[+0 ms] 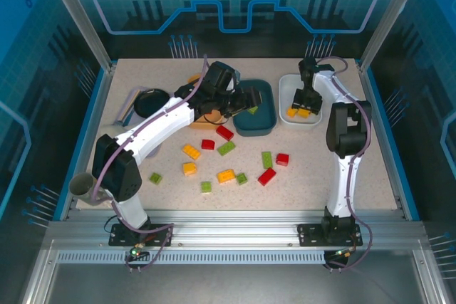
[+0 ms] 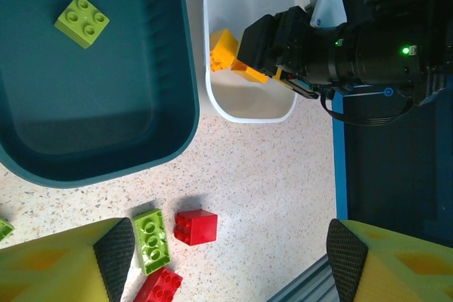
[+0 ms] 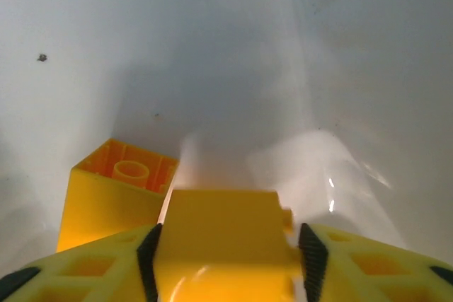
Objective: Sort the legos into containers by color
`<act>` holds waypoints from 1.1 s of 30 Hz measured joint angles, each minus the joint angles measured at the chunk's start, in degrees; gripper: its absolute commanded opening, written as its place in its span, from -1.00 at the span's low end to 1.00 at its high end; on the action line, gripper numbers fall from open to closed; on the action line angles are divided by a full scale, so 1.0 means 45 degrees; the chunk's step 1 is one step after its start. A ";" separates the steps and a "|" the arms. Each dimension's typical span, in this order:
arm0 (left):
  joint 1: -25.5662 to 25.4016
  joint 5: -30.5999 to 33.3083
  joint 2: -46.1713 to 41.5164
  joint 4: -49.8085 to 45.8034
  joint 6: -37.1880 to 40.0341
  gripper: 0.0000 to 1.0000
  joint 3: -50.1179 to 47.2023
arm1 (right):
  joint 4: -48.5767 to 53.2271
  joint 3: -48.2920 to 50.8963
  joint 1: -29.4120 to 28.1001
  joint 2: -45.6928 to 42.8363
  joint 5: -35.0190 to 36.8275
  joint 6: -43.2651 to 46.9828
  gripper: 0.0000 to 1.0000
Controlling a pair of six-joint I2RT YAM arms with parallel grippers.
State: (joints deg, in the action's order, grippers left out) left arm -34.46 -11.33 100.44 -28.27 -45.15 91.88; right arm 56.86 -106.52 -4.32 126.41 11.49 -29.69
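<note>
Currently, the right gripper point(image 3: 226, 259) sits low inside the white tub point(image 1: 288, 87), at the far right of the table point(image 1: 342, 169). A yellow lego point(image 3: 223, 235) lies between its fingertip pads point(image 3: 151, 259). Both pads stand close to the sides of this brick, but it cannot be determined whether they press on it. A second yellow lego point(image 3: 113, 196) lies on the tub floor just beside the first, with its hollow underside facing sideways.

The left gripper point(image 2: 230, 249) is spread wide and holds nothing. In the top view it hangs over the left part of the teal tub point(image 2: 106, 139). The teal tub stands just left of the white tub, with a narrow strip of table between them. One light green square lego point(image 2: 82, 20) lies studs up on the teal tub floor.

The orange tub point(image 1: 194, 78) stands left of the teal tub and is largely covered by the left arm. A black plate point(image 1: 151, 101) lies farther left.

The loose legos point(image 1: 226, 175) are scattered on the table between the two arms, nearer than the tubs. They number about twelve:
- four red
- five light green
- three yellow-orange
</note>
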 measured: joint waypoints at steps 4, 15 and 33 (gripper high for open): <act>0.0107 0.0355 -0.0058 -0.0393 0.0000 0.51 -0.0053 | 0.0029 -0.0097 -0.0005 -0.0049 -0.0102 0.0019 0.26; 0.1467 0.2346 -0.1938 -0.3036 -0.3021 0.26 -0.2880 | -0.3104 0.4070 -0.2414 -0.6057 -0.0432 0.0869 0.34; 0.1943 0.2375 0.0330 -0.3172 -1.1565 0.31 -0.4784 | -0.9894 1.2240 -0.7723 -1.1764 -0.4197 0.3376 0.52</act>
State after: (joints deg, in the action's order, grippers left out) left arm -25.71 -0.64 101.93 -42.54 -97.19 70.35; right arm 12.34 -51.44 -39.07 73.47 -7.40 -14.50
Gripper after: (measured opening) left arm 0.655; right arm 0.761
